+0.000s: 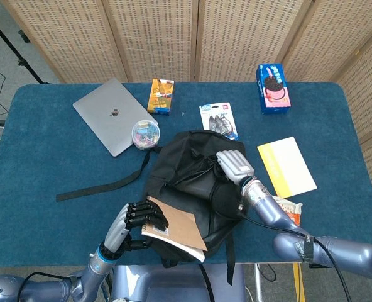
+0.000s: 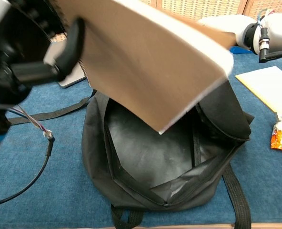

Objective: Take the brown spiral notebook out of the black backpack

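My left hand (image 1: pixel 131 221) grips the brown spiral notebook (image 1: pixel 175 228) by its wire-bound edge and holds it in the air above the front of the black backpack (image 1: pixel 192 165). In the chest view the notebook (image 2: pixel 146 52) fills the upper frame, fully clear of the bag's open mouth (image 2: pixel 155 157), and my left hand (image 2: pixel 22 57) is close and blurred. My right hand (image 1: pixel 235 166) grips the backpack's top at its far right side, also seen as the right hand (image 2: pixel 226 26) at the bag's upper rim.
On the blue table (image 1: pixel 41 163) lie a grey laptop (image 1: pixel 109 119), a tub of clips (image 1: pixel 146 134), an orange box (image 1: pixel 161 95), a clip pack (image 1: pixel 218 121), a blue cookie box (image 1: pixel 273 88), a yellow pad (image 1: pixel 286 166) and a snack packet (image 1: pixel 287 211). A backpack strap (image 1: pixel 98 187) trails left.
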Robot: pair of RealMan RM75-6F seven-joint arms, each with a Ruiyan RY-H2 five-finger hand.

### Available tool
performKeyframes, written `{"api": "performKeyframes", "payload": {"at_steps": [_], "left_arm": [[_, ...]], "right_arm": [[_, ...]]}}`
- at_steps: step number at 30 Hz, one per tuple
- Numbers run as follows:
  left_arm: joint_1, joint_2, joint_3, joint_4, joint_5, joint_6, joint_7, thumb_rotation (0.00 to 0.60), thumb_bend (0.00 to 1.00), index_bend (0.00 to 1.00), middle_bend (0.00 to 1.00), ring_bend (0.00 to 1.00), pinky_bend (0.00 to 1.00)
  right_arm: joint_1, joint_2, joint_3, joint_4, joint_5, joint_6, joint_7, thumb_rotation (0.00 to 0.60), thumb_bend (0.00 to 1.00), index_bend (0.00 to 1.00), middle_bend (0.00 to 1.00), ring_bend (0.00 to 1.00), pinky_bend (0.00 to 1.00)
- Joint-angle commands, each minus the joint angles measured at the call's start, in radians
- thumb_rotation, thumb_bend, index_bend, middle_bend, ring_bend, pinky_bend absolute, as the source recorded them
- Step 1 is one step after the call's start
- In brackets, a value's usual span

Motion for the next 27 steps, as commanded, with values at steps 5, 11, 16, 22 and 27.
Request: {"api": "performKeyframes", "payload": {"at_steps": [5, 11, 16, 22, 27], "left_arm": [[-0.006, 0.123, -0.047, -0.162, -0.011, -0.034, 0.034, 0.600, 0.60, 0.75, 0.53, 0.47, 0.47], [0.001, 0.206, -0.069, -0.333, -0.049, -0.068, 0.023, 0.600, 0.60, 0.75, 0.53, 0.47, 0.47], [0.014, 0.284, -0.119, -0.535, -0.132, -0.099, -0.021, 0.600, 0.60, 0.75, 0.53, 0.47, 0.47], [0.031, 0.347, -0.168, -0.582, -0.175, -0.113, -0.011, 0.600, 0.60, 0.75, 0.53, 0.47, 0.47], [0.058, 0.427, -0.186, -0.508, -0.196, -0.119, -0.005, 0.600, 0.60, 0.75, 0.53, 0.47, 0.47]], "right_arm": [[-0.006, -0.002, -0.013, 0.011, 0.030, 0.021, -0.029, 0.600, 0.91, 0.58, 0.64, 0.59, 0.61], [-0.010, -0.008, -0.027, 0.013, 0.046, 0.033, -0.060, 0.600, 0.92, 0.58, 0.64, 0.59, 0.61], [-0.023, -0.025, -0.038, 0.020, 0.054, 0.040, -0.060, 0.600, 0.91, 0.58, 0.64, 0.59, 0.61], [-0.030, -0.031, -0.051, 0.016, 0.045, 0.042, -0.074, 0.600, 0.91, 0.58, 0.64, 0.59, 0.61], [-0.039, -0.032, -0.060, 0.002, 0.034, 0.047, -0.080, 0.600, 0.91, 0.58, 0.64, 0.59, 0.61]]}}
